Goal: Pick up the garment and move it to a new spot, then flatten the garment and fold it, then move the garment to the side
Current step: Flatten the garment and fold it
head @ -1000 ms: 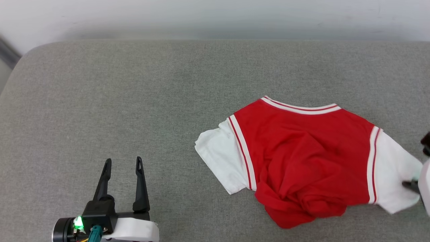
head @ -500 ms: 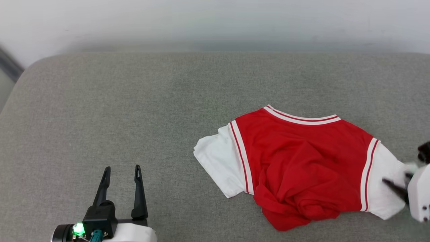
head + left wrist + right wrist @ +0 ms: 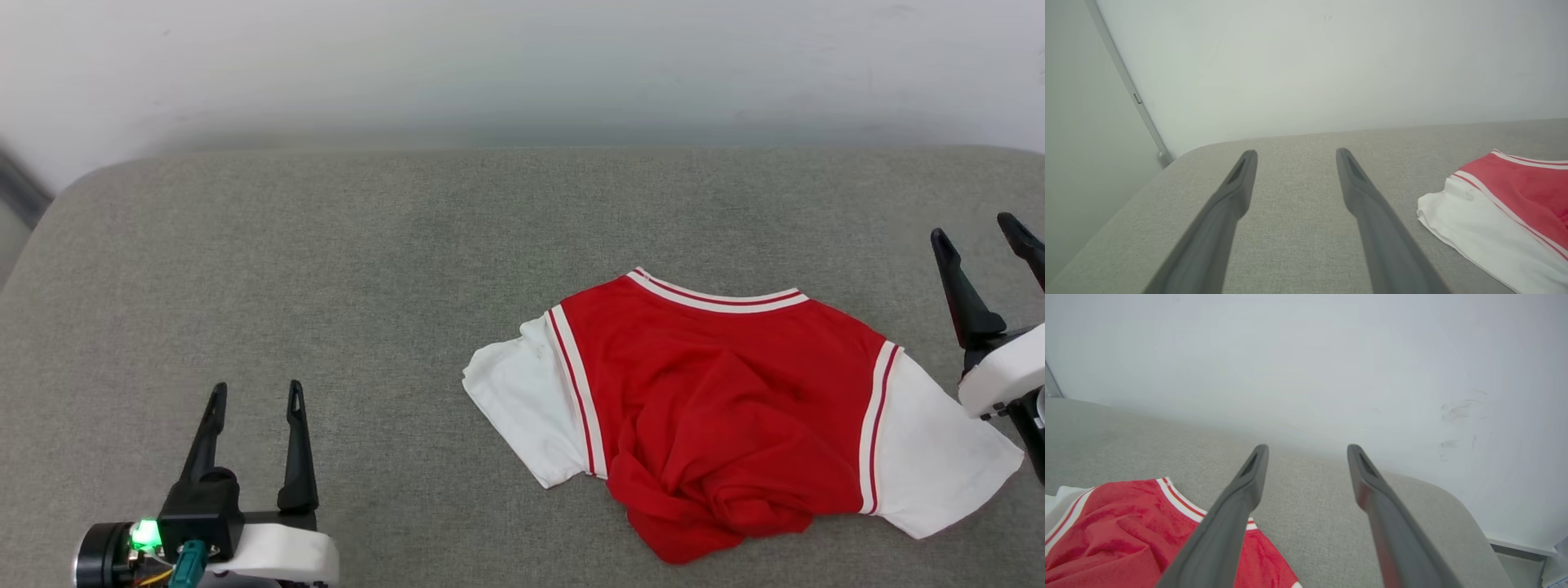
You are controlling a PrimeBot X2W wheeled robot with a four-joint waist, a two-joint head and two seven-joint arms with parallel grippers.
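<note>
The red jersey-style shirt (image 3: pixel 718 392) lies on the right half of the grey fabric cushion (image 3: pixel 326 269). Its striped collar points toward the far wall and its bunched red hem toward the robot. Its long axis runs sleeve to sleeve, left to right, with a white sleeve spread at each end. The left pincer (image 3: pixel 255 389) hovers well apart from the shirt near the front left, fingers spread and empty. The right pincer (image 3: pixel 972 229) sits just beside the right-hand sleeve, fingers likewise apart and gripping nothing.
</note>
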